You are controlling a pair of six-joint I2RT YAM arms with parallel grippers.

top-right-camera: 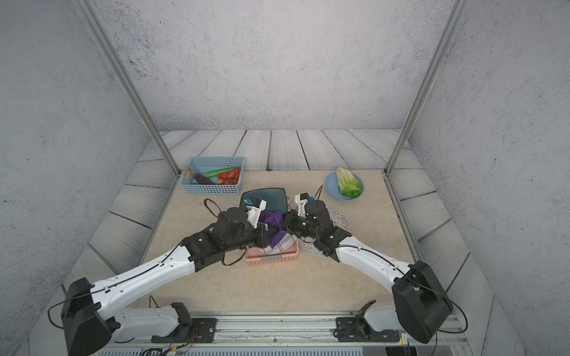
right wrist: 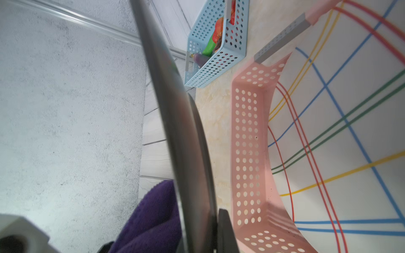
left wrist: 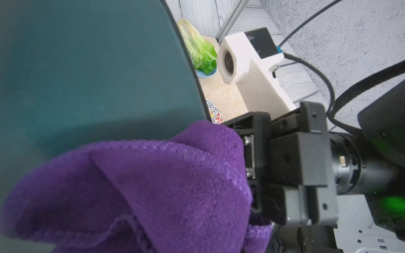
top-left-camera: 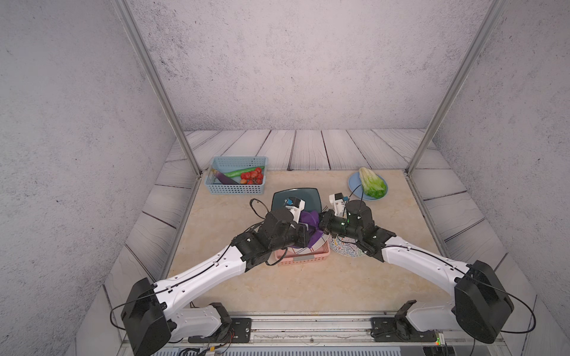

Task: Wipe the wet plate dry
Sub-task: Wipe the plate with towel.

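Two grippers were seen meeting over the ctr of the table (top-left-camera: 277, 286), just above a pink basket (top-left-camera: 305, 258). The right gripper (top-left-camera: 323, 220) was clamped narrow on the near-right corner of the teal plate (top-left-camera: 308, 197), which was held up at a tilt w/ its face toward the near side. In the right wrist view the plate (right wrist: 186, 153) was seen edge-on, w/ a black finger (right wrist: 225, 232) pressed against one side.

The left gripper (top-left-camera: 304, 230) was closed on a bunched purple cloth (top-left-camera: 310, 218). Its tips were buried in the fabric, so the pads could not be made out. The cloth (left wrist: 164, 186) was laid against the near part of the plate's face (left wrist: 87, 76), touching it, right beside the right gripper. Whether the plate was wet could not be told.

A striped plate (top-left-camera: 317, 243) was propped in the pink basket, below the cloth. A patterned plate (top-left-camera: 347, 251) was lying flat on the table just right of that basket, partly under the right arm. At far left a blue basket (top-left-camera: 237, 188) was seen w/ veg inside: an eggplant (top-left-camera: 226, 178), a cucumber (top-left-camera: 243, 172) & tomatoes (top-left-camera: 253, 177). At far right a blue plate (top-left-camera: 353, 185) was seen w/ a lettuce (top-left-camera: 371, 182) on it, well apart from both grippers.
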